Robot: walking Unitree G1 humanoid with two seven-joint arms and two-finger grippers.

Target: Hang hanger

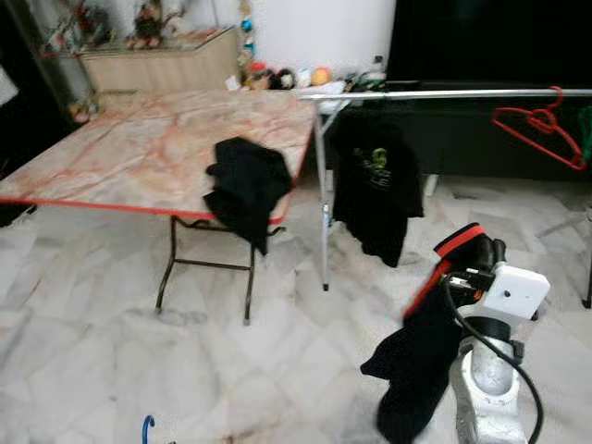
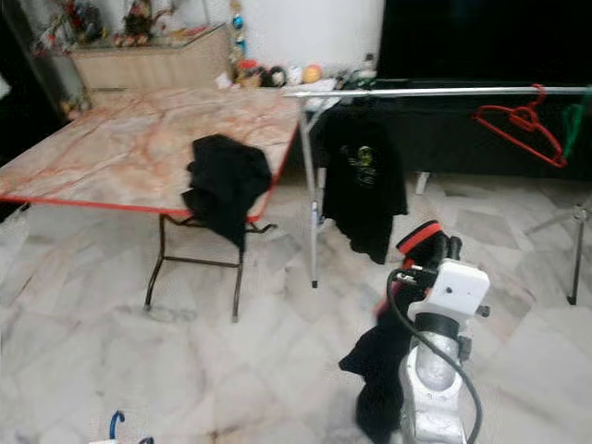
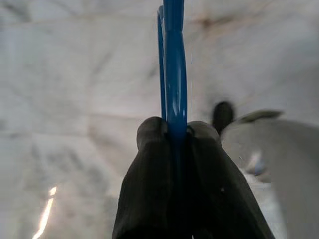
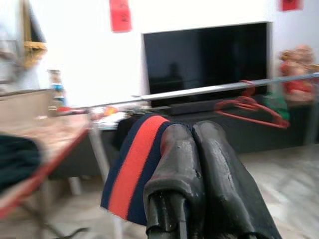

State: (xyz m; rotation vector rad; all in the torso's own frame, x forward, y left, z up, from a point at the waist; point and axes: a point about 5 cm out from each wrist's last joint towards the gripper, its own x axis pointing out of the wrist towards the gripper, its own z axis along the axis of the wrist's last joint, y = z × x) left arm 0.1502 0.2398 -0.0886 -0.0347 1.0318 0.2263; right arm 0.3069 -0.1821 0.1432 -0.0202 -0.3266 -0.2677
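My left gripper (image 3: 175, 130) is shut on a thin blue hanger (image 3: 172, 64) and hangs low over the marble floor; the hanger's hook (image 1: 146, 427) peeks in at the lower left of the left eye view. My right gripper (image 1: 476, 254) is raised at the lower right, shut on a black garment (image 1: 416, 361) with a red and navy band (image 4: 134, 169); the cloth droops below it. A silver clothes rail (image 1: 444, 92) runs across behind, carrying a black T-shirt (image 1: 375, 185) and a bare red hanger (image 1: 536, 125).
A folding table (image 1: 139, 148) with a marble top and red edge stands to the left, with another black garment (image 1: 245, 185) draped over its near corner. A green hanger (image 1: 586, 129) hangs at the rail's far right. A dark screen (image 4: 209, 59) and shelves line the wall.
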